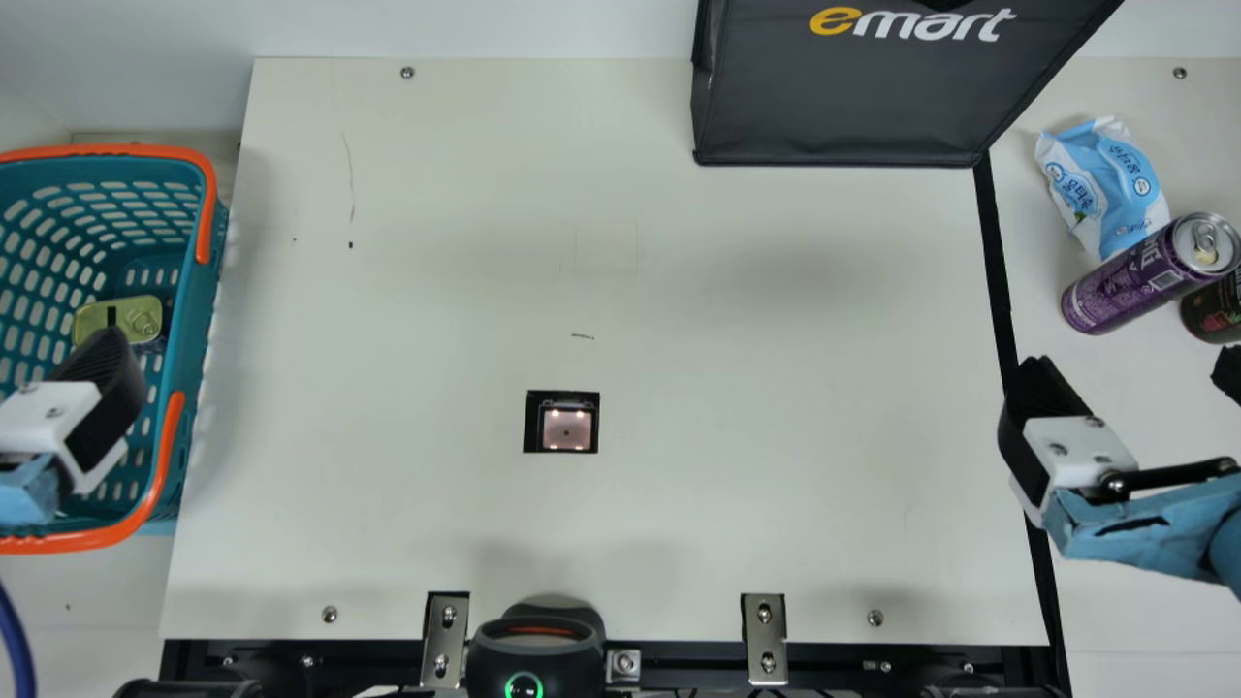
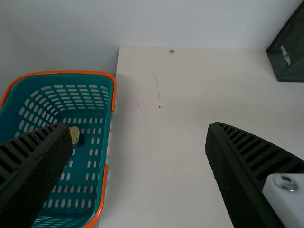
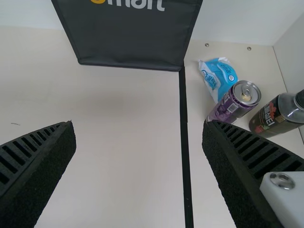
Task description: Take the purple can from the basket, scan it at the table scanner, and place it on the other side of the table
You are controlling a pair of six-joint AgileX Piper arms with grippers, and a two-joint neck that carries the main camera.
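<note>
A cream table (image 1: 776,330) bears a black fabric bag (image 1: 834,107); a teal, orange-handled plastic basket (image 1: 197,330) sits at left. The left gripper (image 1: 107,378), over the basket, and the right gripper (image 1: 1132,373), opposite, hang with fingers spread wide. At right, a dark bottle (image 1: 1217,315) and the purple metal can (image 1: 1129,281) stand near a blue-and-white packet (image 1: 1105,184); a square black-framed scanner (image 1: 566,428) lies mid-table, a gold tin (image 1: 142,315) in the basket.

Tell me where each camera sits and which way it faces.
Main view: on the neck, looking down on the table; parts of both arms show.
Left wrist view: left arm's wrist, looking toward the basket; open left gripper shows.
Right wrist view: right arm's wrist, looking toward the purple can; open right gripper shows.
Main and right wrist views share the can.
</note>
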